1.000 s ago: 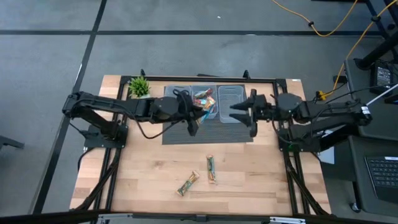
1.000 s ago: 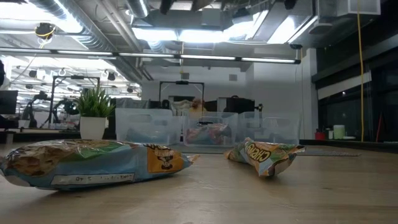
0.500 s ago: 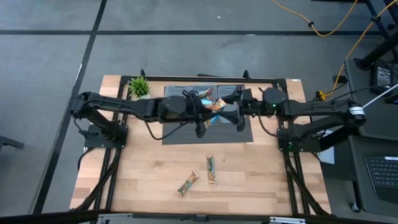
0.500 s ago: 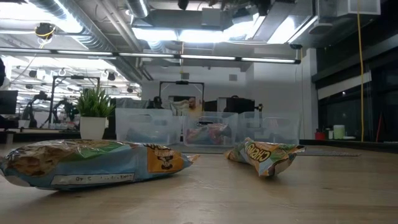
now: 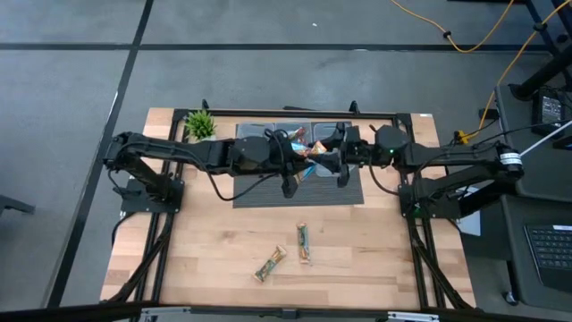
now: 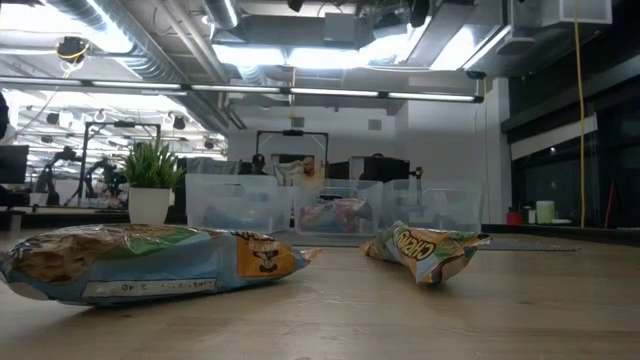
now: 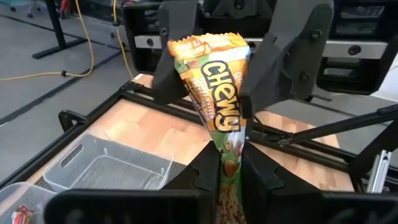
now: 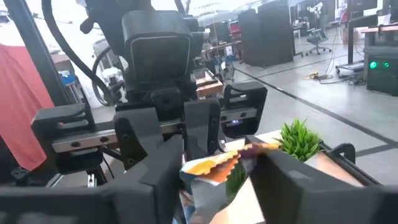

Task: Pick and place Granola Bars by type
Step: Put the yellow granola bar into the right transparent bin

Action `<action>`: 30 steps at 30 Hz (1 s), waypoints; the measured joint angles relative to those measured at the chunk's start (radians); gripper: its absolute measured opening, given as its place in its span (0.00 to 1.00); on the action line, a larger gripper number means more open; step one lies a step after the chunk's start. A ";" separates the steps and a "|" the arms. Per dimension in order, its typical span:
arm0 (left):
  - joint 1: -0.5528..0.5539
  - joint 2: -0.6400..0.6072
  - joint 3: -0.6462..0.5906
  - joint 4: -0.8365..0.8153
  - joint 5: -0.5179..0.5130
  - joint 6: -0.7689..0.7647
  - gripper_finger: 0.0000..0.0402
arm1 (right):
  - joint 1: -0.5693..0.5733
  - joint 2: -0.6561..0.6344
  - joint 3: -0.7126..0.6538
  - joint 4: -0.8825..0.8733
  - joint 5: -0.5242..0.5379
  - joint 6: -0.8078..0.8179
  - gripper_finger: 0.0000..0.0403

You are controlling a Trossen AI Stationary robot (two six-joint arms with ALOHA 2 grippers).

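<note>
Above the bins, left hand (image 7: 229,165) clamped on "Chewy" granola bar (image 7: 214,93), right hand (image 7: 249,68) fingers apart around it.

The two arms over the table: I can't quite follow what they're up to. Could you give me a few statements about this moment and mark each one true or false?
1. The left gripper is shut on a Chewy granola bar. True.
2. The right gripper has its fingers on either side of the same bar's free end. True.
3. Four bars lie loose on the bare wood. False: only two bars lie there, near the front edge.
4. The potted plant stands at the table's front edge. False: it stands at the back left corner.
5. The clear bins sit on the floor. False: they sit on the table's dark mat.
</note>
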 joint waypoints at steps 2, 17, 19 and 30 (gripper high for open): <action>0.000 0.000 0.000 -0.001 0.000 -0.001 0.09 | 0.000 -0.001 0.000 0.001 0.000 -0.009 0.36; 0.001 0.000 0.000 -0.002 0.047 0.015 0.14 | 0.001 -0.004 0.000 -0.001 -0.021 -0.009 0.20; 0.001 0.000 0.000 -0.001 0.060 0.015 0.19 | 0.001 -0.004 0.000 -0.001 -0.021 -0.010 0.20; 0.001 -0.015 -0.002 -0.011 0.118 -0.009 0.44 | -0.001 -0.006 0.000 -0.029 -0.018 -0.015 0.19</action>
